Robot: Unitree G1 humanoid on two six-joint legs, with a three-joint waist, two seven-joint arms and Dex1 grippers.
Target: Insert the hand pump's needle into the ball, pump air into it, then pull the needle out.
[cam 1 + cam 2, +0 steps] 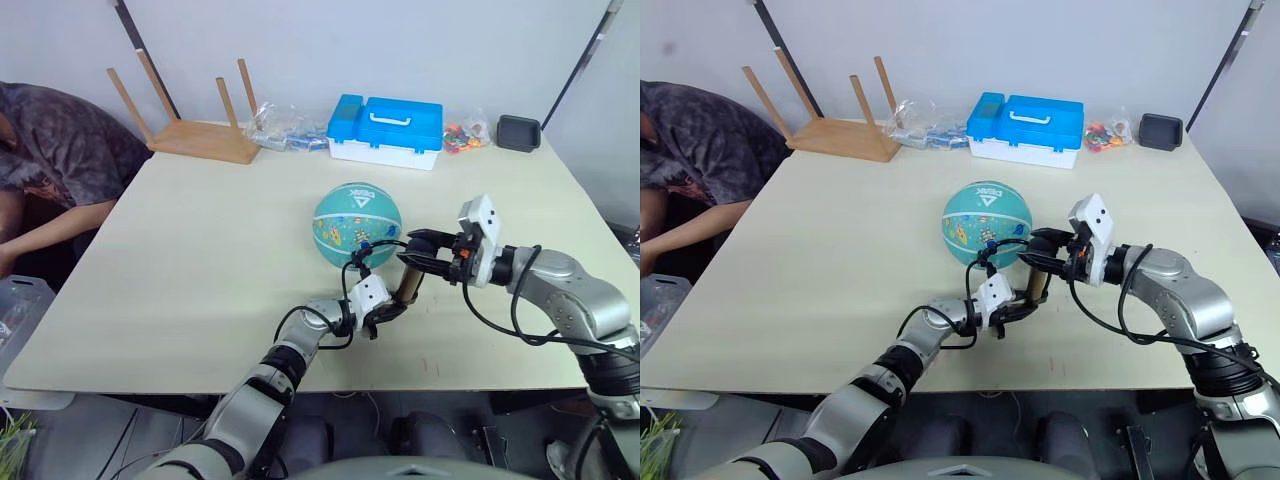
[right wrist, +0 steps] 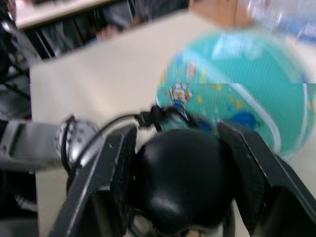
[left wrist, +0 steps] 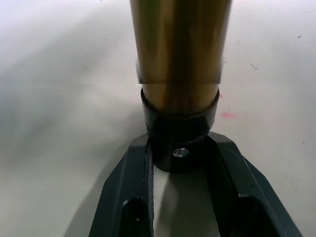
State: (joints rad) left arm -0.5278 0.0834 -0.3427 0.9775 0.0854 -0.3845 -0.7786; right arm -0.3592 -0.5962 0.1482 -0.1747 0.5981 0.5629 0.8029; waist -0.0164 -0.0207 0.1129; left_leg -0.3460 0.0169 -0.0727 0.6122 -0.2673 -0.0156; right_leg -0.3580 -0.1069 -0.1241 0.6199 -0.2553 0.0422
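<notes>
The teal ball [image 1: 357,225] rests mid-table. Just in front of it to the right, the hand pump [image 1: 408,285] stands upright, its bronze cylinder [image 3: 180,54] rising from a black end cap. My left gripper [image 1: 385,312] is shut on that bottom cap [image 3: 180,136]. My right gripper [image 1: 420,250] comes in from the right and is shut on the pump's black handle [image 2: 180,177] at the top. The thin black hose [image 1: 352,268] loops up to the ball's near side, ending in a black fitting [image 2: 165,116] against the ball [image 2: 242,98]. The needle itself is too small to make out.
Along the far edge stand an upturned wooden stool [image 1: 190,125], clear plastic bags [image 1: 280,128], a blue and white toolbox [image 1: 385,130], small colourful items [image 1: 465,133] and a black tray [image 1: 518,132]. A person [image 1: 60,170] leans at the table's left side.
</notes>
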